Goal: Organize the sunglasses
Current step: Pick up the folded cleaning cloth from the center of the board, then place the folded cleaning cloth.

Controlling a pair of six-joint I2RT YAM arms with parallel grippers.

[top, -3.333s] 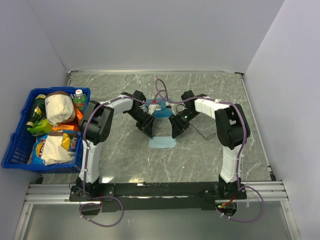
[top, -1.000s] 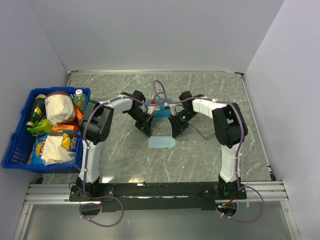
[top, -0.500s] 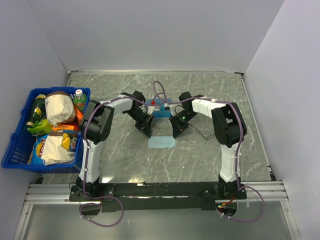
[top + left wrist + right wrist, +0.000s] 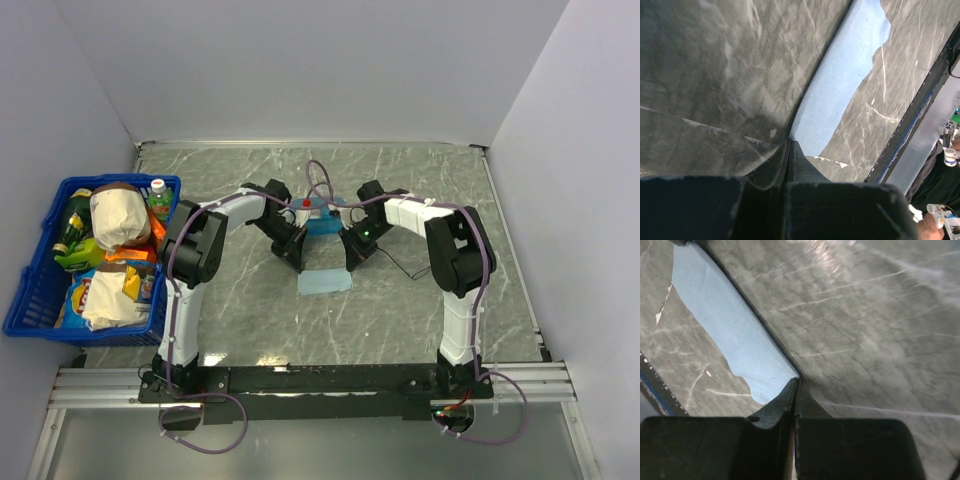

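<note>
A light-blue cloth [image 4: 325, 284] lies flat on the marble table, in front of the blue case [image 4: 322, 221]. My left gripper [image 4: 296, 262] is shut on the cloth's far left corner; in the left wrist view the closed tips [image 4: 790, 141] meet the cloth [image 4: 840, 80] at its edge. My right gripper [image 4: 351, 262] is shut on the far right corner, its tips [image 4: 798, 380] pinching the cloth [image 4: 725, 325]. The far edge runs straight between both grippers. A thin black wire-like shape [image 4: 400, 268] right of the right gripper is the gripper's own cable.
A blue basket [image 4: 80, 334] full of groceries stands at the left edge of the table. Purple cables loop over the case between the two arms. White walls close in the back and both sides.
The right gripper has shut on the cloth's far right corner. Both arms edged slightly toward the cloth; the cloth has shifted slightly toward the case; the case stays where it was.
</note>
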